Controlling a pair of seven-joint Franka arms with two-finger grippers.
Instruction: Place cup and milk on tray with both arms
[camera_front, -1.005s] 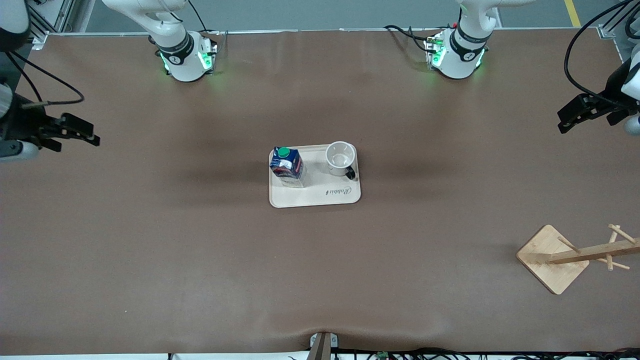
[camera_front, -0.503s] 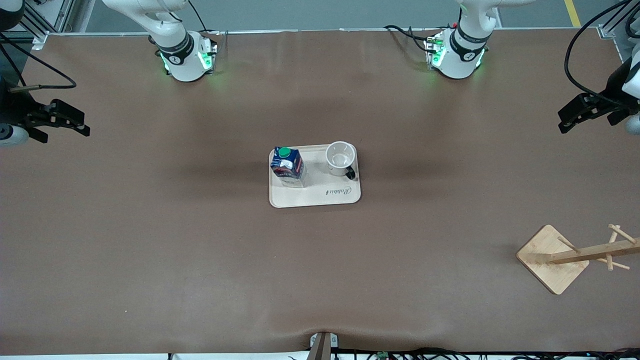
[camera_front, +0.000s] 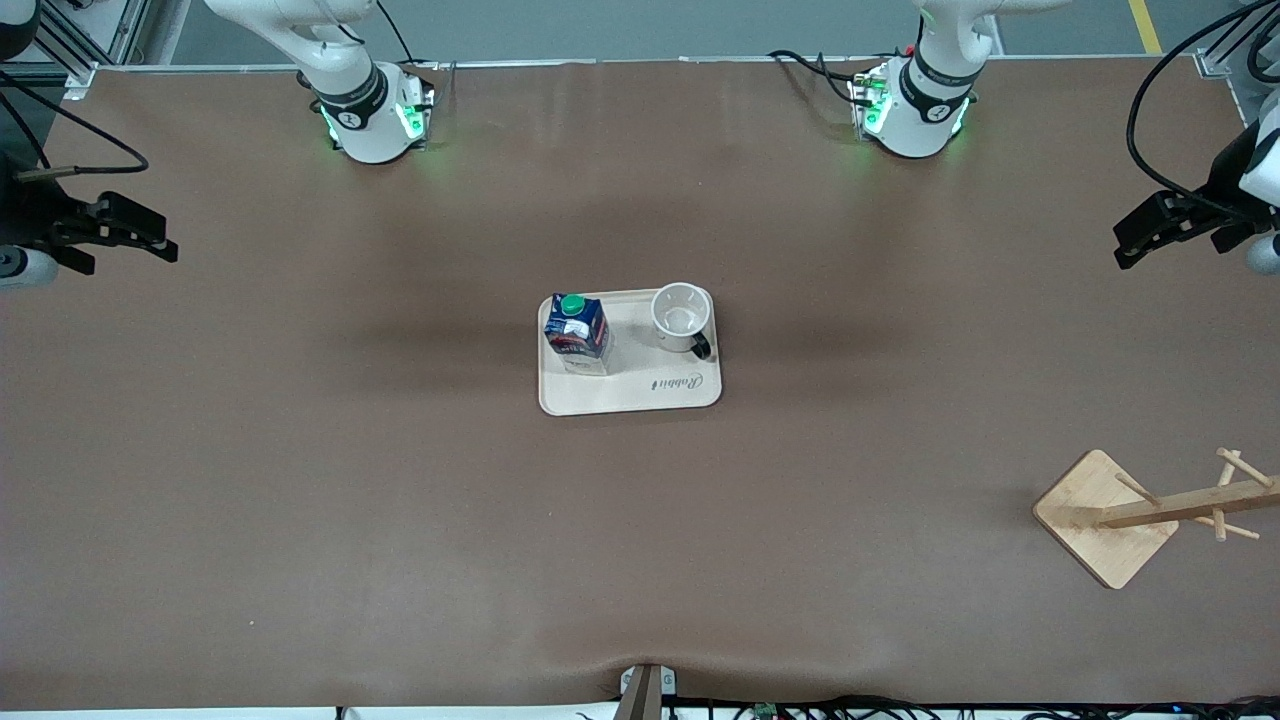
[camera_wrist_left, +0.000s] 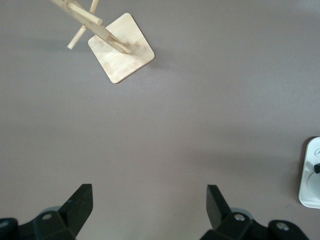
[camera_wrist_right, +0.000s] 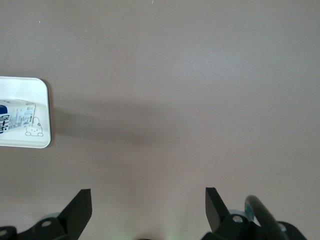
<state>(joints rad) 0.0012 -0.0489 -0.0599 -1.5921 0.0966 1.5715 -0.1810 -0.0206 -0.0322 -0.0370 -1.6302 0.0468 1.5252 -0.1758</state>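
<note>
The cream tray (camera_front: 630, 395) lies at the table's middle. The dark-blue milk carton (camera_front: 576, 330) with a green cap stands upright on its end toward the right arm. The white cup (camera_front: 681, 317) stands upright on its end toward the left arm, black handle toward the camera. My left gripper (camera_front: 1140, 235) is open and empty, high over the table's left-arm end. My right gripper (camera_front: 150, 238) is open and empty, high over the right-arm end. The tray's edge shows in the left wrist view (camera_wrist_left: 311, 175) and in the right wrist view (camera_wrist_right: 30, 137), where the carton's white lower part (camera_wrist_right: 17, 114) shows.
A wooden rack with a square base (camera_front: 1105, 517) and pegs stands near the camera at the left arm's end; it also shows in the left wrist view (camera_wrist_left: 121, 48). Cables hang beside both arms at the table's ends.
My right gripper has risen and drawn back toward the table's right-arm end. My left gripper has barely moved. The carton and cup stand still on the tray.
</note>
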